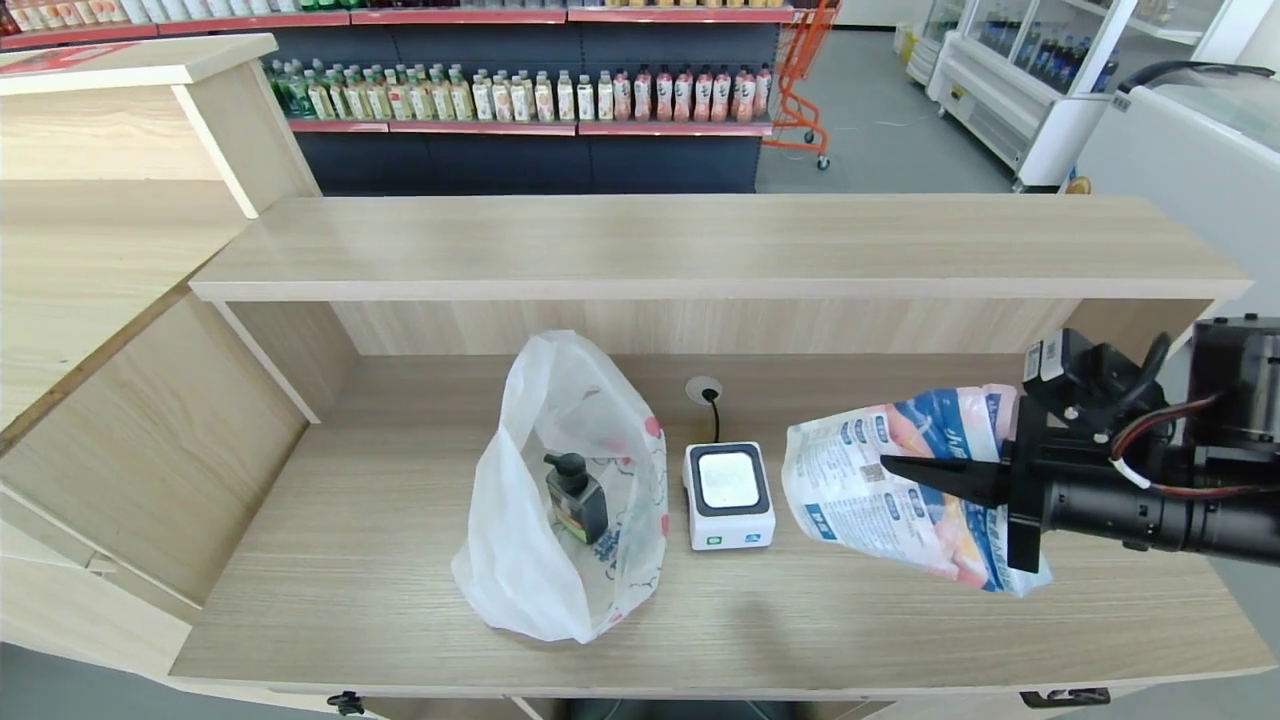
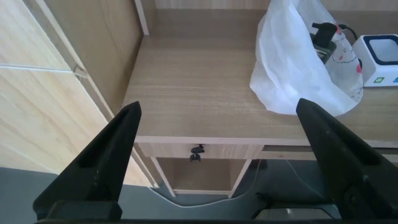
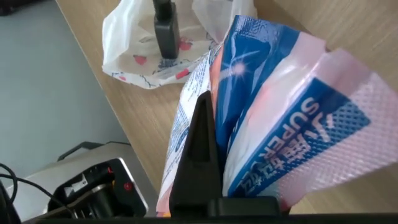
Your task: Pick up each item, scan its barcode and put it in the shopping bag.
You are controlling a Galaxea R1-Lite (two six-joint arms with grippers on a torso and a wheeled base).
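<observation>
My right gripper (image 1: 955,478) is shut on a blue, white and pink snack bag (image 1: 890,480), held in the air just right of the white barcode scanner (image 1: 728,493). From the right wrist, the bag (image 3: 280,124) sits against one dark finger (image 3: 202,149). A white plastic shopping bag (image 1: 520,540) stands open left of the scanner with a dark pump bottle (image 1: 576,497) inside. My left gripper (image 2: 217,149) hangs open and holds nothing, off the counter's front left edge, the shopping bag (image 2: 292,68) beyond it.
The scanner's cable runs to a grommet (image 1: 704,389) at the back of the wooden counter (image 1: 380,560). A raised shelf (image 1: 700,250) walls the rear and a side panel (image 1: 150,440) closes the left.
</observation>
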